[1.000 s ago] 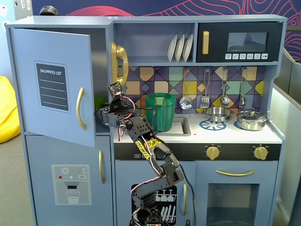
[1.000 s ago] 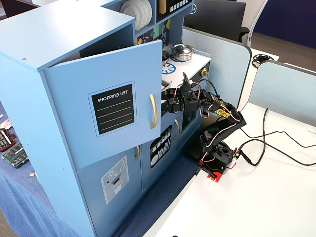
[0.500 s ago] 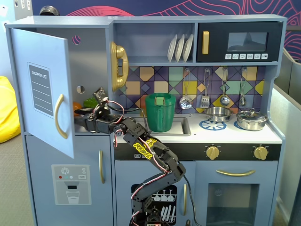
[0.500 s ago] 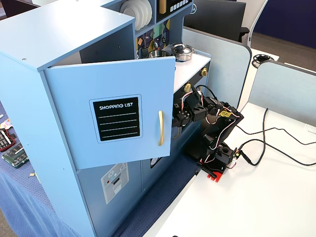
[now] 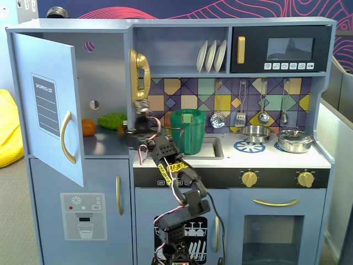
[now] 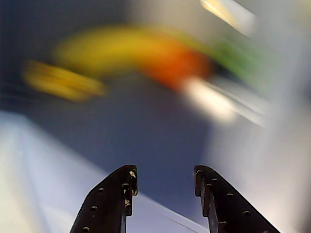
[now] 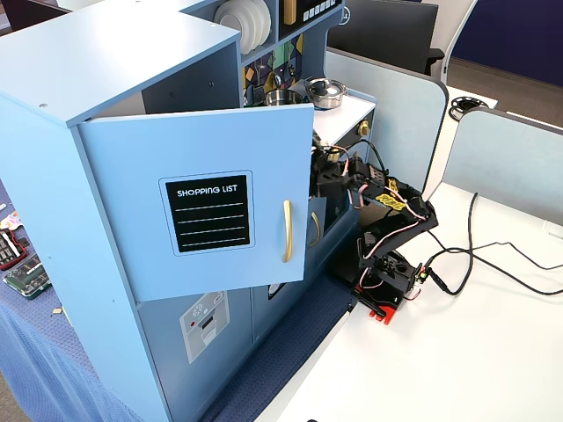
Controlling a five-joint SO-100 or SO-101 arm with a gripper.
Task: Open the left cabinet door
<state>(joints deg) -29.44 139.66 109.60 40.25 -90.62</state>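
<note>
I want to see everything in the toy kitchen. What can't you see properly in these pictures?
- Wrist view: everything past the tool is blurred; only orange, yellow and green smears.
- A fixed view: the open door hides the shelf inside.
- A fixed view: the writing on the door's list is too small and slanted; the arm's base is cut off at the bottom edge.

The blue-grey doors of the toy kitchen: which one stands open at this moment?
The left cabinet door, upper left in a fixed view, with the "SHOPPING LIST" panel. It swings outward; the dispenser door below stays flush.
</note>
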